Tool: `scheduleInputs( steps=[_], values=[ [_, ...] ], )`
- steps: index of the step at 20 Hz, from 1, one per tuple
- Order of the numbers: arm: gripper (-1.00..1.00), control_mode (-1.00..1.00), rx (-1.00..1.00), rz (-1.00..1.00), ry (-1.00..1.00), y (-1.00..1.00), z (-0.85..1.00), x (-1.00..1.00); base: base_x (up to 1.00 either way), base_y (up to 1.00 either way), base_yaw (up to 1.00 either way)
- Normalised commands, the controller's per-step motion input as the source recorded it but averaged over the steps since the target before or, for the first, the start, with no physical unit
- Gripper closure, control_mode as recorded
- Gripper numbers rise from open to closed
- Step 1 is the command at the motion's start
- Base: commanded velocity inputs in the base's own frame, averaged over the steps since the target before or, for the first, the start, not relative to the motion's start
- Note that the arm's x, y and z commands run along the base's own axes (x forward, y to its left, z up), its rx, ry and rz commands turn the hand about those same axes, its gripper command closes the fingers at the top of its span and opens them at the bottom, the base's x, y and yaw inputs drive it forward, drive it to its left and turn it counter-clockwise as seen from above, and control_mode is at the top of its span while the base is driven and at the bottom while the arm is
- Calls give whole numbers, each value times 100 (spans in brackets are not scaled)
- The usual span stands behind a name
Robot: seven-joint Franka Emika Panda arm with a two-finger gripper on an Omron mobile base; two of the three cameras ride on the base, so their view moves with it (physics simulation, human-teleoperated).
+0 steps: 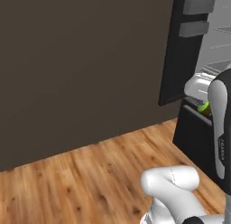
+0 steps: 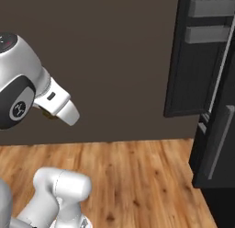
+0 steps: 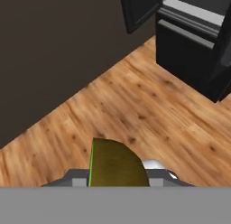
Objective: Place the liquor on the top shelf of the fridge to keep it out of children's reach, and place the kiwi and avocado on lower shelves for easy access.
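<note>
My gripper [image 3: 115, 174] is shut on the avocado [image 3: 115, 163], a small oval that looks olive in shadow with a bright green edge. I hold it in the air above the wooden floor, short of the fridge [image 3: 194, 47]. In the left base view the avocado [image 1: 204, 108] shows lime green under my hand, in front of the fridge's lower black front. From the right, just a dark sliver of the avocado [image 2: 46, 113] peeks out below the hand. The fridge's pale grey inside with thin shelves [image 1: 221, 44] is at the upper right. The liquor and the kiwi are out of view.
The black fridge door [image 1: 180, 51] stands open towards me, with grey bins [image 2: 209, 20] on its inner side. A dark brown wall [image 1: 81, 65] fills the left and back. Wooden floor [image 3: 149, 114] stretches between me and the fridge.
</note>
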Motion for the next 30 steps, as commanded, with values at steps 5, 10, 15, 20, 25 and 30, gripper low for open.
scheduleInputs(
  steps=[5,10,15,20,25,30],
  values=[
    [100,100,0,0,0,0,0,0,98,0,-36],
    [100,100,0,0,0,0,0,0,91,0,-43],
    [100,100,0,0,0,0,0,0,86,0,-48],
    [100,100,0,0,0,0,0,0,83,0,-52],
    [100,100,0,0,0,0,0,0,82,0,-52],
    [100,100,0,0,0,0,0,0,79,0,-50]
  ],
)
